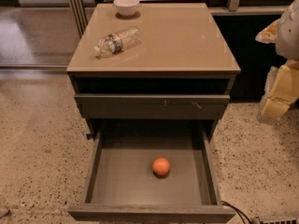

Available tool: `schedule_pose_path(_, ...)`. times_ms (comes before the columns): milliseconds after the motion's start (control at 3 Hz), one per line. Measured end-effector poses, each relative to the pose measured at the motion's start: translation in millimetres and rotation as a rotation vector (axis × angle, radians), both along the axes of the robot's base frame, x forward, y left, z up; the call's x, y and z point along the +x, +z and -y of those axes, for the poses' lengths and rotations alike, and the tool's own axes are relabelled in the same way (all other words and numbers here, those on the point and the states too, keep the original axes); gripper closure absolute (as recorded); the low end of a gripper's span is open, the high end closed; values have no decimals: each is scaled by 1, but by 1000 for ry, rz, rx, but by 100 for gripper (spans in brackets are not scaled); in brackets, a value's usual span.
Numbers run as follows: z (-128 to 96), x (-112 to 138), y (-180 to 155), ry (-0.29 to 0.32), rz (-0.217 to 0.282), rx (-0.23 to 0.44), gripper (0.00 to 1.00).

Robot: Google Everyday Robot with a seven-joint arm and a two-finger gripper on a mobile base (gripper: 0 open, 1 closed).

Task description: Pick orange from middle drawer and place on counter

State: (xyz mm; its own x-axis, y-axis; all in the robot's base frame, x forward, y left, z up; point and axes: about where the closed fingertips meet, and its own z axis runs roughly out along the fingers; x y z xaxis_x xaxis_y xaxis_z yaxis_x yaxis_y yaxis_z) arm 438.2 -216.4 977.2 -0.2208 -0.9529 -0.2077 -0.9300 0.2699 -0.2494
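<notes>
The orange [161, 166] lies on the flat grey floor of the middle drawer [121, 181], which is pulled fully open toward me. It sits slightly right of the drawer's centre. The glossy tan counter [182, 36] tops the dark grey cabinet above it. My gripper [275, 104] shows as pale yellow and white parts at the right edge of the view. It is beside the cabinet, level with the drawer fronts, well above and to the right of the orange, and holds nothing that I can see.
A white bowl [126, 5] stands at the counter's back left. A clear plastic water bottle [117, 40] lies on its side on the counter's left. A shut drawer front with pale scratches [152, 106] overhangs the open drawer's back. Speckled floor surrounds the cabinet; a dark cable [236, 212] lies at the bottom right.
</notes>
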Motion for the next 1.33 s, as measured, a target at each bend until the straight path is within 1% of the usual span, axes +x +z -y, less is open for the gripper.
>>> schedule_pose_path(333,0,0,0,0,0,0,0)
schedule_pose_path(667,-3,2,-20,11,3,35,0)
schedule_pose_path(1000,-15,3,-57,62,-1,85,0)
schedule_pose_path(1333,-28,2,-95,103,-18,105,0)
